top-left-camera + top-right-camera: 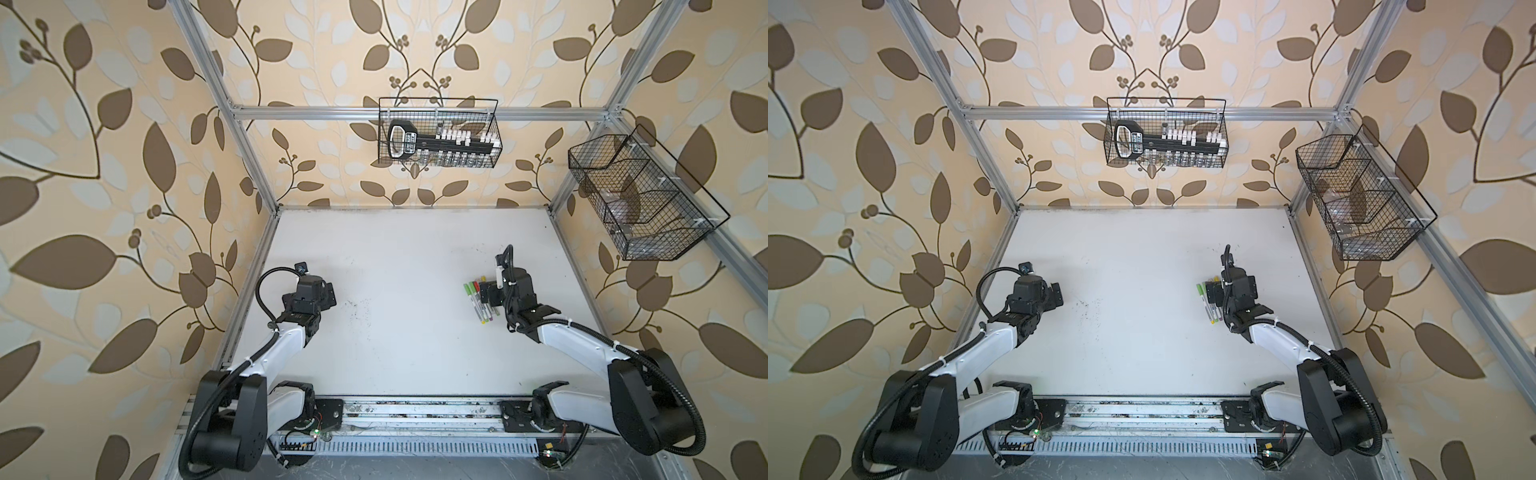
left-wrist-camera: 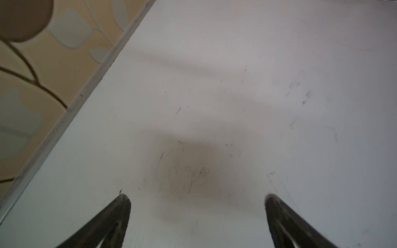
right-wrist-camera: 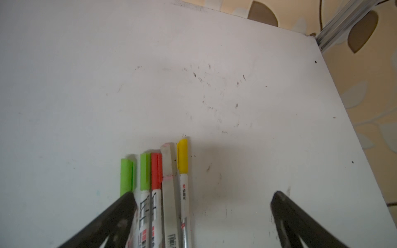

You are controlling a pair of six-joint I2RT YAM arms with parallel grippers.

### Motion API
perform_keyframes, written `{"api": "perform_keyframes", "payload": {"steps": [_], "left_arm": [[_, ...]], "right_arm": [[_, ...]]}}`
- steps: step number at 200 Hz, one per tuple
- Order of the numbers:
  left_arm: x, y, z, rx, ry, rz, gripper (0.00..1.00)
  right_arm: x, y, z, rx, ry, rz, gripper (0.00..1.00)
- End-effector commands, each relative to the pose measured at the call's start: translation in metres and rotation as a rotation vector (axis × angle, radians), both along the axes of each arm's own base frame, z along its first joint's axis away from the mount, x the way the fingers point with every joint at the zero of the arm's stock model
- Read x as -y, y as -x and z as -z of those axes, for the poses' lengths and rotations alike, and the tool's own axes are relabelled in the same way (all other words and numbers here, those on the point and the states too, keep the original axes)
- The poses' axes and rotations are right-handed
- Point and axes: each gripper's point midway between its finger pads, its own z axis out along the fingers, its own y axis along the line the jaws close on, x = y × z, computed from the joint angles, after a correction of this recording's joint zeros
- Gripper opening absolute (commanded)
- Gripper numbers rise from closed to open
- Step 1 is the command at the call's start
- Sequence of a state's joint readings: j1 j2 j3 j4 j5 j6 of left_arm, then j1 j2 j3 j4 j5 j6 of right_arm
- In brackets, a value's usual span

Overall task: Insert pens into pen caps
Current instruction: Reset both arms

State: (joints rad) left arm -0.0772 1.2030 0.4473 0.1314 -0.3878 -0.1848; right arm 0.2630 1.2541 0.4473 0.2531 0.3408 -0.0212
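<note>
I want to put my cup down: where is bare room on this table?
The widest bare patch of the table lies between the left gripper and the pens; the far strip along the back wall is bare too. It is crowded only under the right gripper, where the capped pens lie bundled.

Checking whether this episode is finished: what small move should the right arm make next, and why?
Probably lift the right gripper clear: its jaws stand open, holding nothing, and the pens below lie side by side with caps seemingly on.
</note>
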Motion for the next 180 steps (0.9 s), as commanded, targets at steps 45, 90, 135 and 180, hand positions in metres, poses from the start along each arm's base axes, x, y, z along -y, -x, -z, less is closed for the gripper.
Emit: {"api": "perform_keyframes", "payload": {"steps": [45,90,135,180], "left_arm": [[-0.021,-0.055,-0.013,0.148,-0.13,-0.081,0.99],[-0.021,-0.051,-0.009,0.191,-0.107,-0.067,0.99],[-0.019,-0.038,-0.008,0.348,-0.106,-0.04,0.99],[-0.017,-0.045,-0.001,0.254,-0.094,-0.035,0.99]], "right_arm": [[0.028,-0.011,-0.041,0.338,-0.045,0.044,1.0],[0.035,-0.014,-0.033,0.331,-0.093,0.05,1.0],[0.034,-0.003,-0.028,0.403,-0.156,-0.02,1.0],[0.046,-0.005,-0.023,0.375,-0.169,0.052,1.0]]}}
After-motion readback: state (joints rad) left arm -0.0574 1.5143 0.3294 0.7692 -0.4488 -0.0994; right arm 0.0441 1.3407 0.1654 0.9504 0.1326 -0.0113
